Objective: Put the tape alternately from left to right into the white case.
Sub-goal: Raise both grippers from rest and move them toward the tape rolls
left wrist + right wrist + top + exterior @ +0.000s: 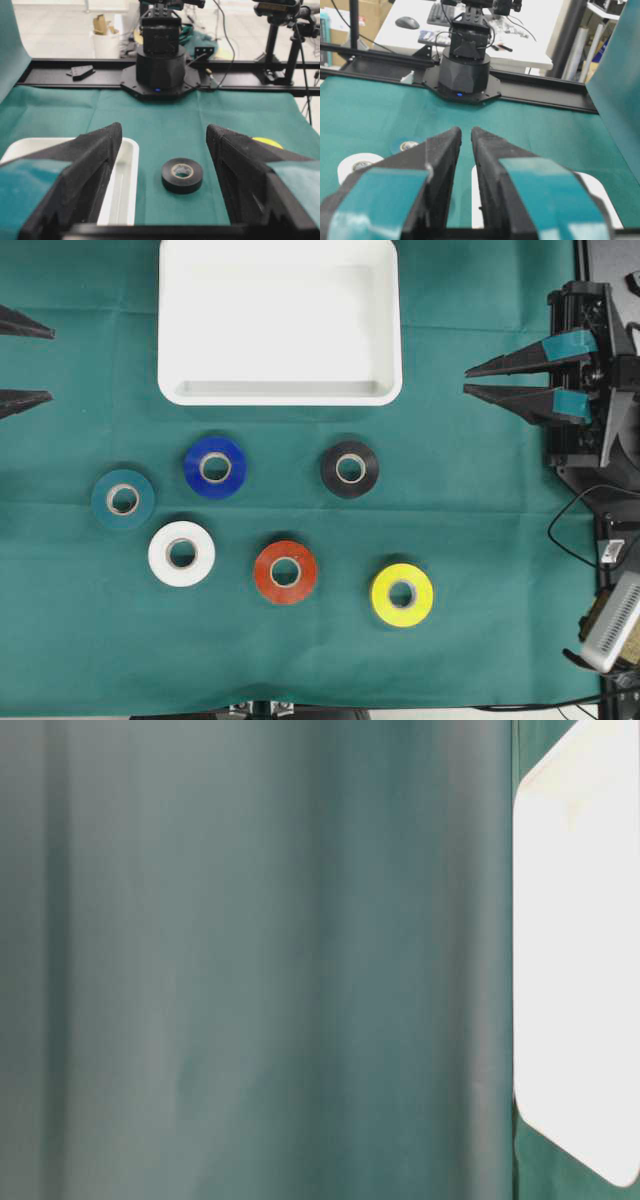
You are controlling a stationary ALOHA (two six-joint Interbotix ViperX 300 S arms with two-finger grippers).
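Fingers of the left gripper [22,361] stand apart, the right gripper [468,380] looks about as open, both empty; all six rolls lie below the bare white case [280,392], so start with the teal roll [123,500], descending squarely over it.

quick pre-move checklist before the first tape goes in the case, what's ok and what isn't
1. Case has nothing in it: ok.
2. All six rolls lie flat on the cloth, apart from one another: teal roll, blue roll, white roll, red roll, black roll, yellow roll: ok.
3. Left gripper open and holding nothing: ok.
4. Right gripper open and holding nothing: ok.
5. Both grippers back at the table's sides, away from the rolls: ok.
6. Table-level view usable: not ok, cloth fills most of it.
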